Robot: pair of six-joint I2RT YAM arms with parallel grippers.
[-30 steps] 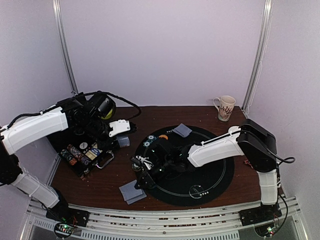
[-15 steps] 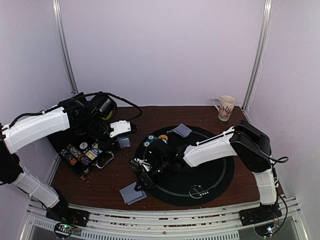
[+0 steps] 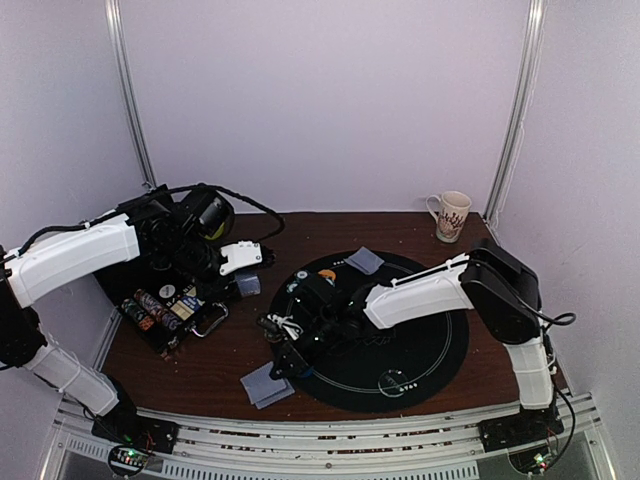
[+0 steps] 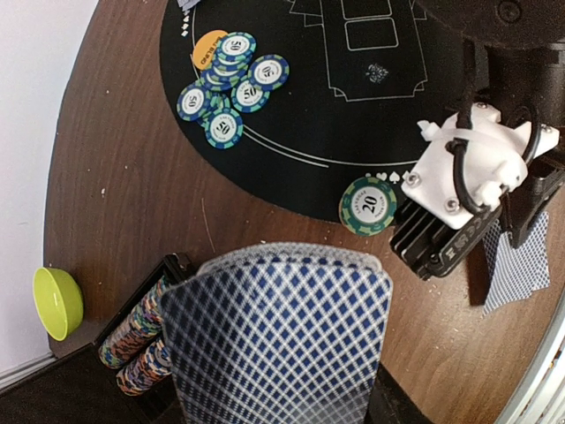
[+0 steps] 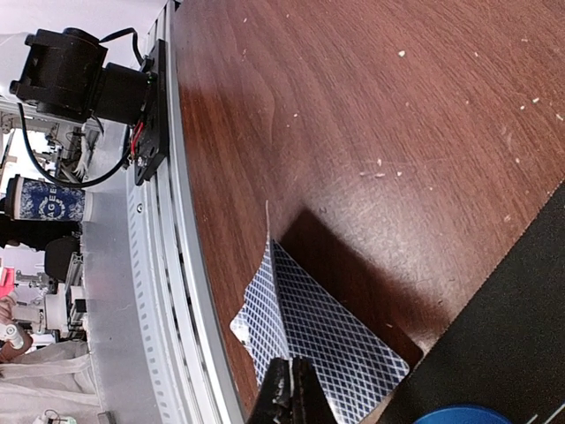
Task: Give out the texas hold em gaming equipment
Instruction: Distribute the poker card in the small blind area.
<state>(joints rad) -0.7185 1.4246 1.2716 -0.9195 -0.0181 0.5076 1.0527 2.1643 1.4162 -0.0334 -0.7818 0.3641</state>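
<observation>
My left gripper hangs over the table's left side, shut on a deck of blue-diamond-backed playing cards; the deck hides its fingers in the left wrist view. My right gripper sits at the mat's near-left edge, shut on the edge of one card that stands bent above a second card lying flat on the wood. Both cards show by the front rail. Several teal-edged poker chips and an orange button disc lie on the black mat, with a single chip nearer.
A chip tray with stacked chips stands at the left. One more card lies at the mat's far edge. A patterned mug stands at the back right, a green bowl at the back left. The metal front rail runs close to the held card.
The right arm has shifted slightly left, its gripper staying by the front cards. The left arm and its deck have not moved.
</observation>
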